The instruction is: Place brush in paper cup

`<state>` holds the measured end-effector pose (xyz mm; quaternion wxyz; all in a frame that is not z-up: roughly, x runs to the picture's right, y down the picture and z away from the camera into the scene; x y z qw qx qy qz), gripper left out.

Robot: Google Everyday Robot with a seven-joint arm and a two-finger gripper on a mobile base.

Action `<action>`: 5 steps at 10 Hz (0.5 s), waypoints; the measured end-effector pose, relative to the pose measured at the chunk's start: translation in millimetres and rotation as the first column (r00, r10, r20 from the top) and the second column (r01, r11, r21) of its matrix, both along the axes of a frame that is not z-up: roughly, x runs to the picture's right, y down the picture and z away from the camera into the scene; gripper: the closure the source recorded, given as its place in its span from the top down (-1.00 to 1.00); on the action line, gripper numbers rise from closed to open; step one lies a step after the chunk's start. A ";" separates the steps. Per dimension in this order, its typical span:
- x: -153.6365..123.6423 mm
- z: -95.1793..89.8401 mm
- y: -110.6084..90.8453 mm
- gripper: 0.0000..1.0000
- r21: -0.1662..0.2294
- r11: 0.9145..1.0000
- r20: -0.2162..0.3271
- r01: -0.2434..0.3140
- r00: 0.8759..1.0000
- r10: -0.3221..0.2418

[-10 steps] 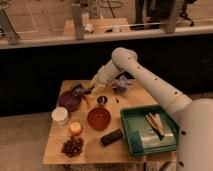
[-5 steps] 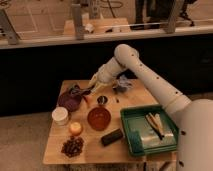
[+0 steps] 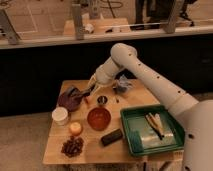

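**My jaws shut on the brush, above the purple bowl's right edge**

Farthest left, near the table's (image 3: 54, 153) left edge, stands the paper cup (image 3: 60, 115), white, upright and open at the top. Nothing of mine touches it. Just behind it and to the right is the purple bowl (image 3: 69, 98). In front of the cup lie an orange fruit (image 3: 75, 128) and, nearer the front edge, a cluster of dark grapes (image 3: 73, 146).

Next comes my gripper (image 3: 91, 90), reaching down and left from my white arm (image 3: 150, 80) and hanging over the bowl's right rim. My jaws are pressed together on the brush (image 3: 83, 93). It is a slim dark shape sticking out from my fingertips toward the bowl. I cannot tell whether it touches the bowl. The brush is well apart from the paper cup, up and to its right.

Just right of my fingertips sits a small dark metal cup (image 3: 102, 100), with the orange bowl (image 3: 99, 119) in front of it and a black block (image 3: 112, 137) nearer the front. Behind them, under my arm, lies a crumpled bluish thing (image 3: 121, 85). On the right, a green tray (image 3: 131, 142) holds pale utensils (image 3: 155, 122).
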<state>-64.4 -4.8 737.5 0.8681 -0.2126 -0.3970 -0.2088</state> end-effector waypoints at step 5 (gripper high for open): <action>-25.6 -27.7 19.3 -1.00 0.164 0.970 -0.076 0.180 0.983 -0.170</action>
